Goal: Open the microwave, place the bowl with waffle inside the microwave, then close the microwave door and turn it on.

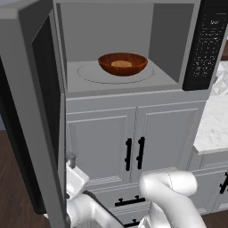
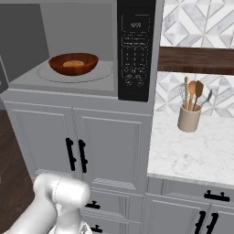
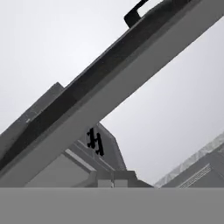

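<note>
I see the bowl with waffle [image 1: 123, 64] sitting inside the microwave [image 1: 169, 44], on the round grey turntable [image 1: 89, 73], about centred on it. The pale waffle [image 1: 121, 63] lies flat in the bottom of the bowl. In the right base view the same bowl [image 2: 73, 63] rests left of the black keypad panel [image 2: 135, 50], well inside the cavity.

The microwave door [image 1: 33, 102] stands swung wide open, its edge toward me on the left of the left base view. My gripper [image 1: 71, 171] is low beside that door's lower edge, far below the bowl and well apart from it; the bowl is up in the cavity while the hand sits down at the level of the cabinet doors [image 1: 133, 142]. The fingers are shut together with nothing between them. In the hand view I look up along the door's underside [image 3: 109, 87], with its black handle [image 3: 135, 13] at the top.

To the right lies a marble counter [image 2: 192, 151] with a beige utensil holder [image 2: 188, 118] standing on it, wooden tools upright inside.
</note>
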